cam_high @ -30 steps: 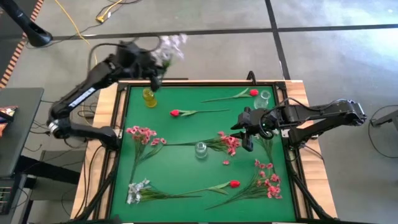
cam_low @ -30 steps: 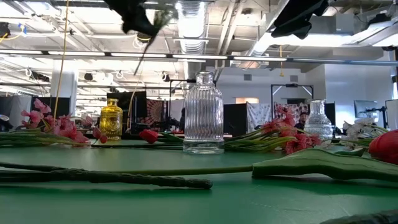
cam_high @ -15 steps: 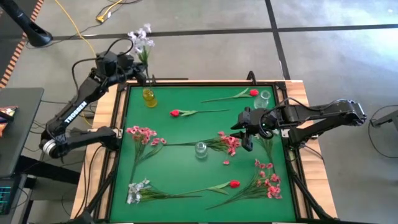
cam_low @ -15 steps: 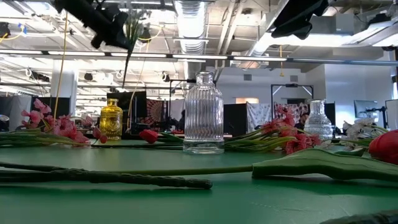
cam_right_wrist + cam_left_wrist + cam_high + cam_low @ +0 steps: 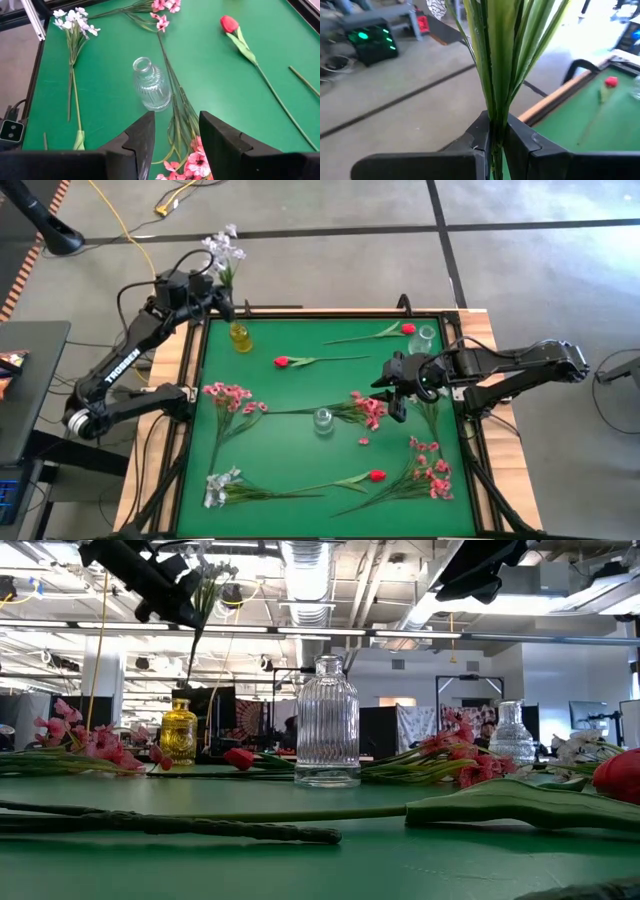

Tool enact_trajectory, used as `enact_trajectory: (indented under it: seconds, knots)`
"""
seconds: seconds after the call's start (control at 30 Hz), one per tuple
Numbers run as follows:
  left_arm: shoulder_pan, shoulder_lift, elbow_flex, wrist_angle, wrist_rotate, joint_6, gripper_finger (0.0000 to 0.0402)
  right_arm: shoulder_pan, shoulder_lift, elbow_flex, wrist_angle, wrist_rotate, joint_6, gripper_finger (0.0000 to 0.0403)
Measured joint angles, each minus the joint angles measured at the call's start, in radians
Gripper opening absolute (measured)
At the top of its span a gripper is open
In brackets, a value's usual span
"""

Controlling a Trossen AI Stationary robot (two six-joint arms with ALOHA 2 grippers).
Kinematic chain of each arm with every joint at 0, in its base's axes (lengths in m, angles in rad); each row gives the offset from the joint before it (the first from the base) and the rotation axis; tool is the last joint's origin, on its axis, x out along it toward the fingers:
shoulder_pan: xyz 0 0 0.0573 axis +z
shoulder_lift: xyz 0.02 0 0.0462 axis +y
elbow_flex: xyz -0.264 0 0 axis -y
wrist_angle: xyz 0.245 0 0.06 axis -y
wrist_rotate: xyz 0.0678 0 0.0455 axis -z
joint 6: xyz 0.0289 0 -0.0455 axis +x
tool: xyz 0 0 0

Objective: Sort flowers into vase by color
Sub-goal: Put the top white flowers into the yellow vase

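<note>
My left gripper (image 5: pixel 207 297) is raised over the table's far left corner, shut on a whitish-lavender flower (image 5: pixel 222 248). The flower's stem (image 5: pixel 191 645) hangs down above and just left of the small yellow vase (image 5: pixel 240 337) (image 5: pixel 180 732). My right gripper (image 5: pixel 397 395) (image 5: pixel 175 135) hovers open over a pink spray (image 5: pixel 368 408) lying flat beside the ribbed clear vase (image 5: pixel 322 420) (image 5: pixel 151 90). A second clear vase (image 5: pixel 426 337) stands near the far right corner. My left gripper pinches the whitish-lavender flower's green stem and leaves (image 5: pixel 495 117) between its two fingers, which lie across the stem. The flower is lifted clear and stands nearly upright, blooms above the fingers (image 5: pixel 172 602), stem end hanging below them.
Lying flat on the green mat are red buds (image 5: pixel 283 361) (image 5: pixel 407 329) (image 5: pixel 376 475), pink sprays (image 5: pixel 228 395) (image 5: pixel 432 470) and another whitish cluster (image 5: pixel 220 485). A raised black rim (image 5: pixel 190 360) frames the mat. Stems cross the near part of the table (image 5: pixel 200 825).
My left gripper has swung toward the table's left along the far edge, staying shut on the flower. The flower has turned from tilted to nearly upright, and its stem now hangs close above the yellow vase. The right arm has kept still.
</note>
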Motion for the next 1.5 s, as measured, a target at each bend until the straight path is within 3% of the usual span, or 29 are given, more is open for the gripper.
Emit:
enact_trajectory:
  seconds: [0.13,0.67,1.5]
  knots:
    - [0.001,-0.002,0.000,-0.011,-0.043,0.007,0.0023,0.000,0.000,0.000,0.000,0.000,-0.001,0.0179]
    - [0.000,0.012,-0.004,-0.054,-0.017,-0.018,0.0023,-0.001,0.000,0.000,0.000,0.001,-0.001,0.0179]
    - [0.000,0.011,-0.185,0.040,0.016,-0.021,0.0023,-0.001,0.000,0.000,-0.001,0.001,-0.016,0.0179]
